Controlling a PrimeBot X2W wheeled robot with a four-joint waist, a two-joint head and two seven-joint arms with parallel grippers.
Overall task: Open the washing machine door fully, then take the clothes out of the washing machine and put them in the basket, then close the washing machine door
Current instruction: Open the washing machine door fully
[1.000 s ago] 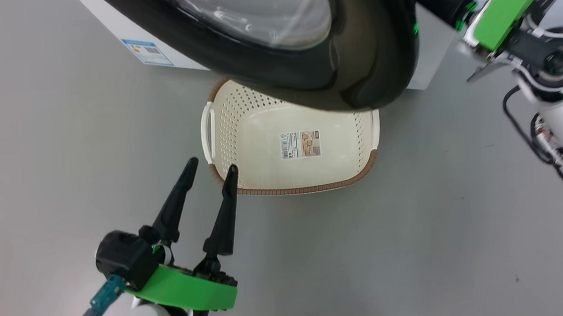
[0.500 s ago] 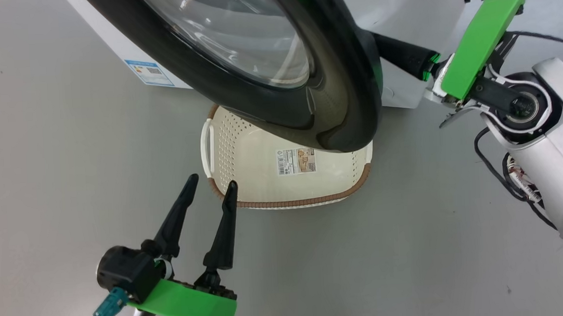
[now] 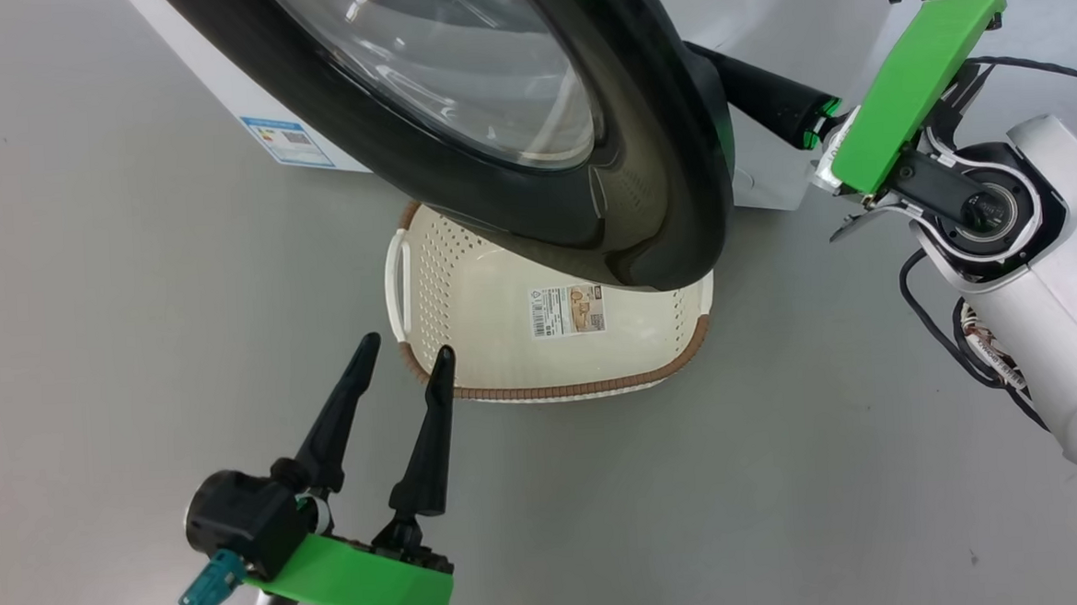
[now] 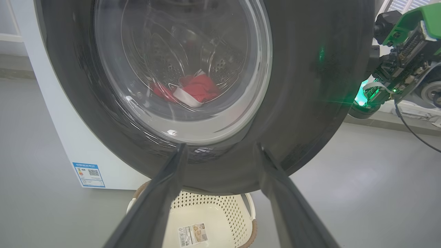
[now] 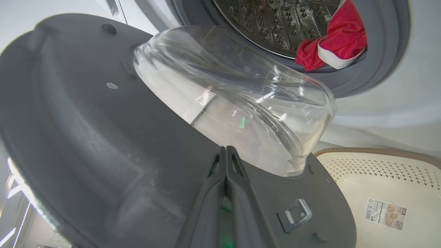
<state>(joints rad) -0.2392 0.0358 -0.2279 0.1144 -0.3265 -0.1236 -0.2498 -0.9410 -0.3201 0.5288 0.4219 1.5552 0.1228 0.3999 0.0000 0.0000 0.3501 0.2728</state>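
The washing machine door (image 3: pixel 641 150) stands partly open, its black rim and glass bowl hanging over the basket (image 3: pixel 552 387) on the floor. My right gripper (image 5: pixel 225 148) is shut, its tips against the door's grey inner side (image 5: pixel 103 137). In the head view its dark fingers (image 3: pixel 767 97) pass behind the door's edge. The red clothes (image 5: pixel 339 38) with white trim lie in the steel drum of the washing machine (image 4: pixel 51 103), and also show through the glass (image 4: pixel 198 89). My left gripper (image 3: pixel 407 346) is open and empty beside the basket's left corner.
Grey floor runs all around the basket and to the left of the machine. A blue label (image 3: pixel 288 140) sits low on the machine's white side. My right forearm (image 3: pixel 1055 312) and its cables fill the right edge.
The door has swung further open, its edge moving left with my right gripper behind it. The head camera shifted a little. My left gripper kept its place.
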